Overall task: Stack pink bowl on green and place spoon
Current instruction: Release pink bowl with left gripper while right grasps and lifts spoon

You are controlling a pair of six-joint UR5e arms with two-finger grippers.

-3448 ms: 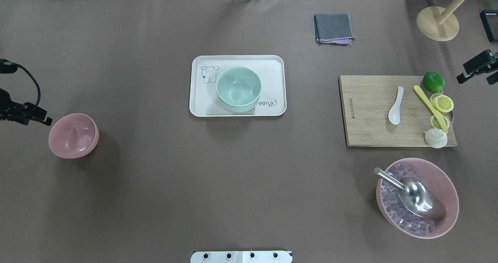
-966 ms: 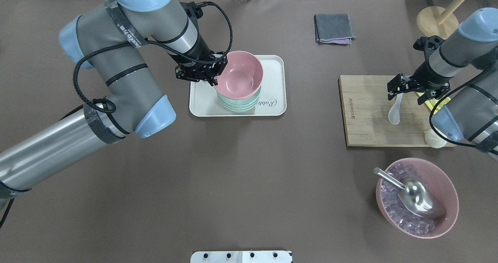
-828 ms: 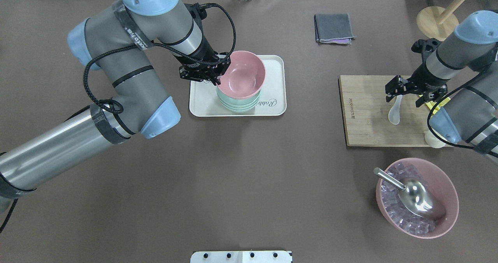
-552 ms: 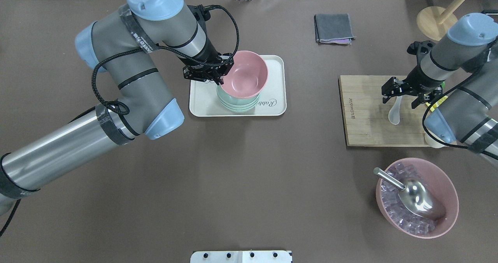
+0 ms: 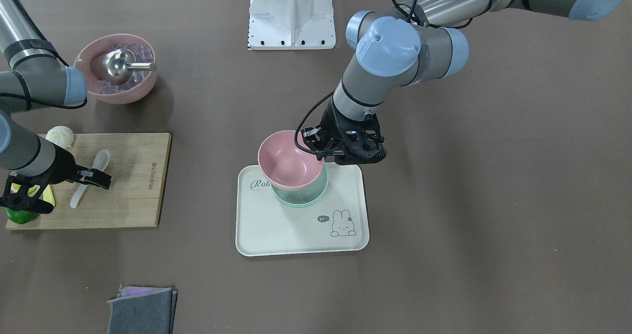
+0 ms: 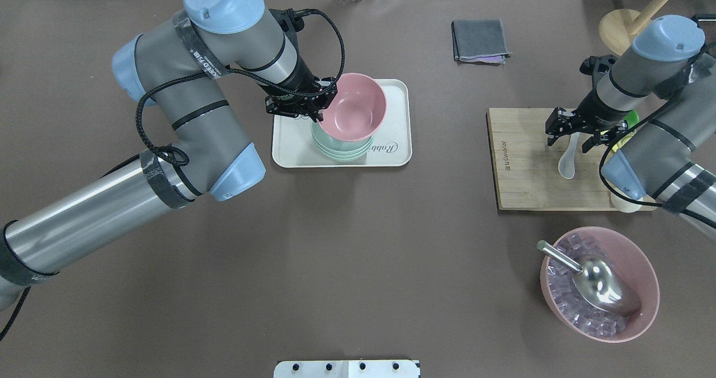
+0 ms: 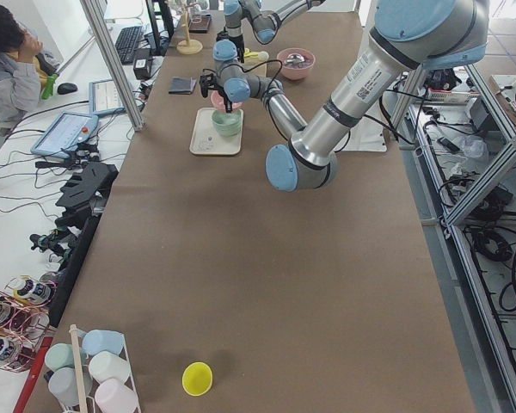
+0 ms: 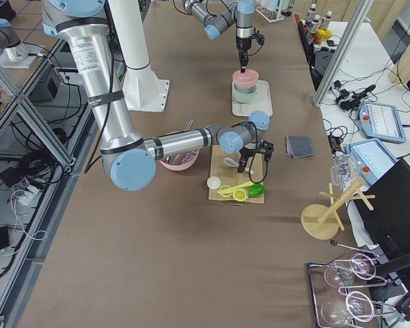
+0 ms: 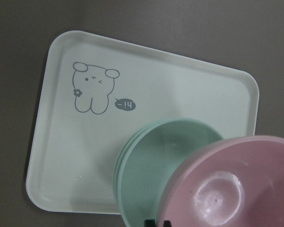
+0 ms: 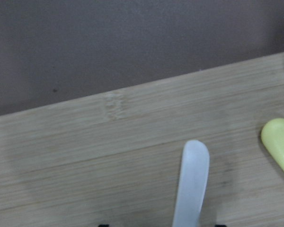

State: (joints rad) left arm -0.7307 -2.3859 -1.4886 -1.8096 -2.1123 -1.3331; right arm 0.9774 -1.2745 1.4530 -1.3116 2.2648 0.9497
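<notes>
Front view: left gripper (image 5: pixel 320 151) clenched on pink bowl (image 5: pixel 288 165) rim, bowl tilted, just over green bowls (image 5: pixel 310 194) under jaws; contact unclear. We judge it light, stiff, smooth plastic; rim pinch suits.
Overhead: right gripper (image 6: pixel 568 143) spread, glossy white spoon (image 6: pixel 566 164) handle btwn jaws, on board (image 6: pixel 520 182). We reckon spoon prob. slippery, brittle; take mid-handle.

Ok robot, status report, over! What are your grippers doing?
Left gripper shut on pink bowl rim, bowl tilted over green bowls. Right gripper open, straddling spoon handle on board. Nothing seen in the way.
</notes>
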